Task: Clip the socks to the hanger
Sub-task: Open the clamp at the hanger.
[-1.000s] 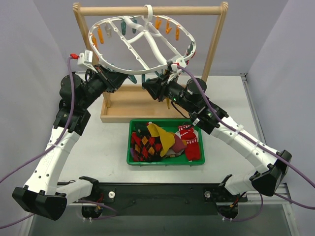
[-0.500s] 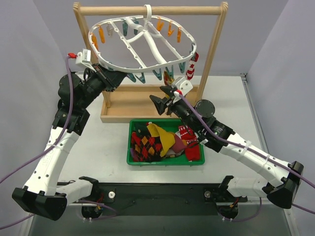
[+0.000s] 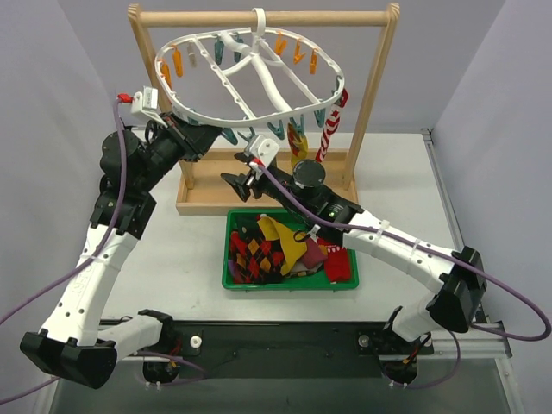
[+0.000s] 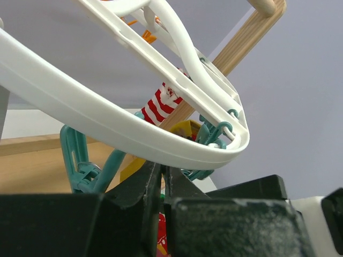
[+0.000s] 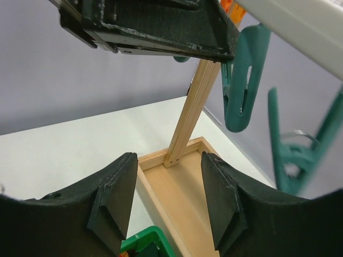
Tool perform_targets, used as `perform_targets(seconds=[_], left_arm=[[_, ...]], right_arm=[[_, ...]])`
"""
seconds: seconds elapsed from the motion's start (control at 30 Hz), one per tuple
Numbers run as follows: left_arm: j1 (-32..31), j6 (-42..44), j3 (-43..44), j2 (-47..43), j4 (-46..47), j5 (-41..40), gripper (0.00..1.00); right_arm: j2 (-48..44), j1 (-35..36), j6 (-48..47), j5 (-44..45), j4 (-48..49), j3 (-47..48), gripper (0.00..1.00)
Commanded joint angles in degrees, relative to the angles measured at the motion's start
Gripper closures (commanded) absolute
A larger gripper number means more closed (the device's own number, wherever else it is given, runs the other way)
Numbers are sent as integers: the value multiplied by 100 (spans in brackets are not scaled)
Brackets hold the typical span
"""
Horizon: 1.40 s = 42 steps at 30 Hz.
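I am seeing the hanger (image 3: 274, 82) hanging by its hook from the top bar of the wooden rack (image 3: 373, 78), which is standing at the far side of the desk (image 3: 172, 250), about the middle. The left pincer (image 4: 161, 170) is reaching up under the near-left part of the white rim. Its jaws are nearly closed, with only a thin slit showing between them. The tips are meeting the rim's lower edge, so to me it is looking like it is pinching the hanger there. A teal clip (image 4: 75, 155) is dangling just beside it.

The right pincer (image 5: 167, 160) is hovering in front of the rack's base, between the rack and the green bin (image 3: 289, 286). Its jaws are standing about half open, nothing is lying between them, and it is touching nothing that I can see.

A red-white striped sock (image 3: 330, 129) is hanging from a clip at the near-right of the rim, and a yellowish sock (image 3: 297, 142) is hanging just beside it. The other socks (image 3: 259, 250) are lying piled in the bin, near the middle of the desk.
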Motion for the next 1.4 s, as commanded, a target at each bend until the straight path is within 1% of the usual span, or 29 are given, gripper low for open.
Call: perform_targets(seconds=[0.0,0.2,0.37,0.53,0.73,0.87,0.97,1.1,1.2,1.23,1.3,1.33,1.37], left_arm=[[16,-237,298,-248,-291,24,98],[8,-228,254,-310,-308,85,99],[8,-228,245,-310,-361,112,99],[8,-237,201,-301,-309,112,99],[-10,-246,131,-319,-273,147,99],[-19,-246,105,-336,-247,156,99],[-27,-246,87,-354,-221,199,99],[-27,-211,52,-363,-203,208,99],[-27,-202,52,-371,-203,243,99],[-27,-219,34,-371,-212,261,94],[-36,-228,34,-389,-194,287,88],[-28,-237,17,-398,-186,314,81],[-27,-237,-1,-415,-168,331,78]], right_arm=[[211,-212,-94,-366,646,630,49],[344,-519,231,-762,953,727,50],[388,-652,319,-1016,1129,823,51],[537,-696,477,-1228,1130,1060,55],[634,-687,627,-1263,1217,1114,61],[643,-669,618,-1264,1235,1158,68],[599,-643,645,-1281,1235,1131,77],[555,-608,601,-1264,1235,1009,82],[502,-573,592,-1176,1357,886,88],[511,-573,627,-1149,1366,850,89],[493,-564,662,-1062,1393,841,92],[502,-564,697,-1035,1428,824,92],[502,-564,706,-1026,1454,824,94]])
